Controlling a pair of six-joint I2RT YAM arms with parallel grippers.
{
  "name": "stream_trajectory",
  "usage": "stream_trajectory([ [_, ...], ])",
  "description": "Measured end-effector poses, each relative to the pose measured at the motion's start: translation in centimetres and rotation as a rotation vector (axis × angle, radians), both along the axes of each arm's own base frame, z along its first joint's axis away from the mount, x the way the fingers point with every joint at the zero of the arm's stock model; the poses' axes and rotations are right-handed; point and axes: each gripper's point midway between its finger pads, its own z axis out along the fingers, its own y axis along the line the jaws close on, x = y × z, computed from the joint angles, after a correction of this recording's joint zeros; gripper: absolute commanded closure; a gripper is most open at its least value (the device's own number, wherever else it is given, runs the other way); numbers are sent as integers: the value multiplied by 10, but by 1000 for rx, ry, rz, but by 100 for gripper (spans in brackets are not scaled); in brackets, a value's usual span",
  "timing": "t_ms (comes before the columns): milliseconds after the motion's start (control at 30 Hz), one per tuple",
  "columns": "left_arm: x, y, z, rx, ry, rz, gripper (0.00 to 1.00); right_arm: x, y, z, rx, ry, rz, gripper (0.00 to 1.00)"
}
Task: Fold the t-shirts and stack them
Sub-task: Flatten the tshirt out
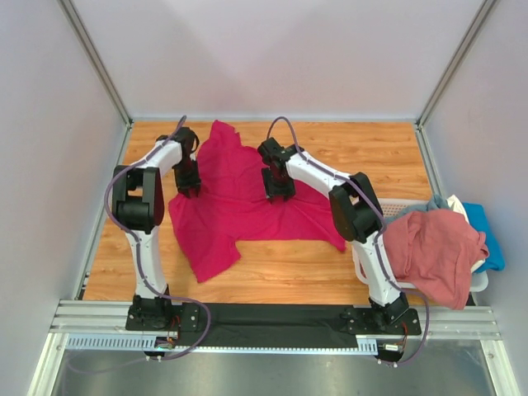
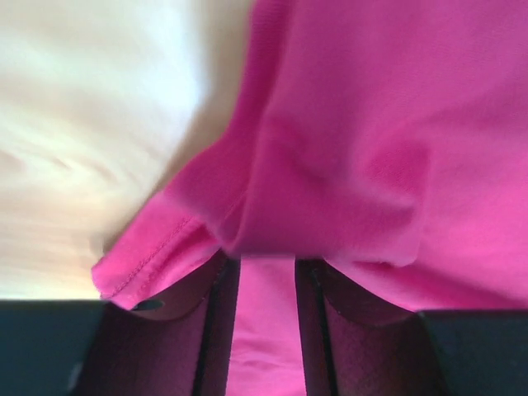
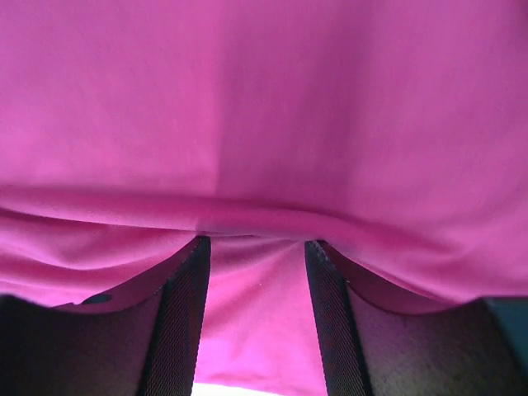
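Note:
A magenta-red t-shirt [image 1: 235, 206] lies spread and rumpled on the wooden table, one part reaching toward the back. My left gripper [image 1: 188, 190] is down on its left edge. In the left wrist view the gripper [image 2: 266, 268] is opening, with a loose fold of the shirt [image 2: 355, 148] at its fingertips, with the hem beside them. My right gripper [image 1: 277, 195] is down on the shirt's right-centre. In the right wrist view that gripper [image 3: 257, 247] is part open, with a ridge of the cloth [image 3: 264, 124] at its fingertips. More t-shirts sit at the right: dusty pink [image 1: 433, 252], blue [image 1: 488, 235], whitish [image 1: 458, 206].
A white lattice basket [image 1: 398, 206] stands at the table's right edge under the pile of shirts. Grey walls close in the table at the left, back and right. A black strip [image 1: 272, 322] runs along the near edge between the arm bases.

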Motion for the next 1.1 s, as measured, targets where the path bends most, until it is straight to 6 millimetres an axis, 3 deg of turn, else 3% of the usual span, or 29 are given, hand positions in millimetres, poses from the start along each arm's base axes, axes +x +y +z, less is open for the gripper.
stream_trajectory([
  [100,37,15,6,53,-63,2,57,36,10,3,28,-53,-6,49],
  [200,54,31,18,128,-111,4,36,57,16,7,67,-72,-7,48],
  [300,49,41,33,166,-137,11,33,59,13,16,84,-62,-15,47],
  [400,19,43,53,165,-152,17,36,51,4,31,74,-65,-24,43],
  [533,-46,34,83,92,-204,37,48,5,-25,63,45,-44,-23,38],
  [633,-101,20,88,-13,-236,76,57,-39,-48,86,50,-37,-15,37],
  [733,-153,2,63,-122,-187,122,57,-86,-70,95,61,-30,-5,38],
  [867,-212,-17,18,-217,-35,195,48,-136,-83,82,72,29,10,39],
  [900,-220,-19,13,-226,-9,205,40,-145,-84,76,73,50,9,39],
  [967,-224,-23,11,-243,4,212,35,-159,-83,66,83,82,12,39],
  [1100,-209,-32,18,-291,-72,211,36,-171,-81,63,108,94,10,39],
])
